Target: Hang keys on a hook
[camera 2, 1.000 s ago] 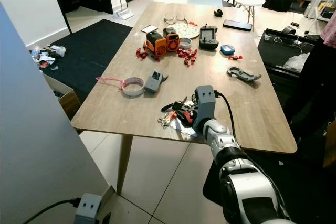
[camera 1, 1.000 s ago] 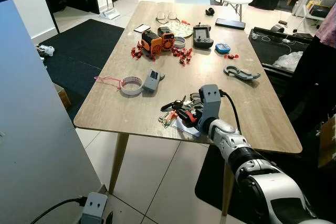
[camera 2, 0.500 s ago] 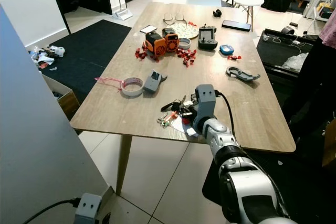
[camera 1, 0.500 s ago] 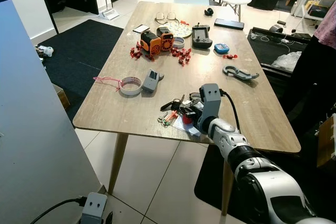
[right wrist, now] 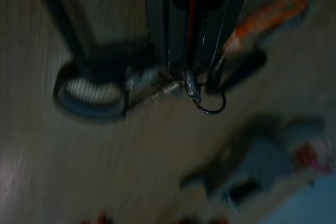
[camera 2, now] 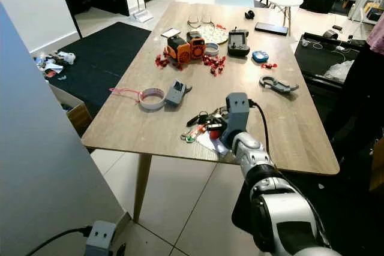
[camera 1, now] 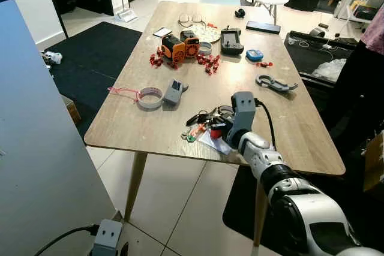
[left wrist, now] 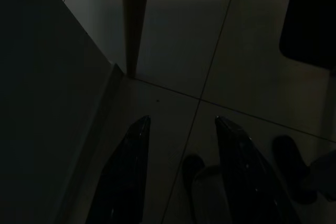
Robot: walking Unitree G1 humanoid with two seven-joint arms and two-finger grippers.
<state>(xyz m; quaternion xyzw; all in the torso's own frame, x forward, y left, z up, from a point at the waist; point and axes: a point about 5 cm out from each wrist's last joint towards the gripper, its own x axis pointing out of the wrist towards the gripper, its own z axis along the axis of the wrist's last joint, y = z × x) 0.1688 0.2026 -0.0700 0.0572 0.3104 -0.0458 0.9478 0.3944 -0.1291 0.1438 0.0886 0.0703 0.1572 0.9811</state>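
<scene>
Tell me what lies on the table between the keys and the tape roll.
Nothing: between the keys and the tape roll is bare table, seen in both eye views.

no legible text, labels, brand names or numbers on anything across the views

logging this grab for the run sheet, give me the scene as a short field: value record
task item: bunch of keys near the table's front edge
right hand: at the keys; its wrist view shows its fingers closed on them
left hand: hangs low over the floor tiles, open, idle
surface: wooden table
near the keys: tape roll, grey carabiner
farther back: orange gadgets, black controller
person: stands at the right side
hook: cannot tell where it is
</scene>
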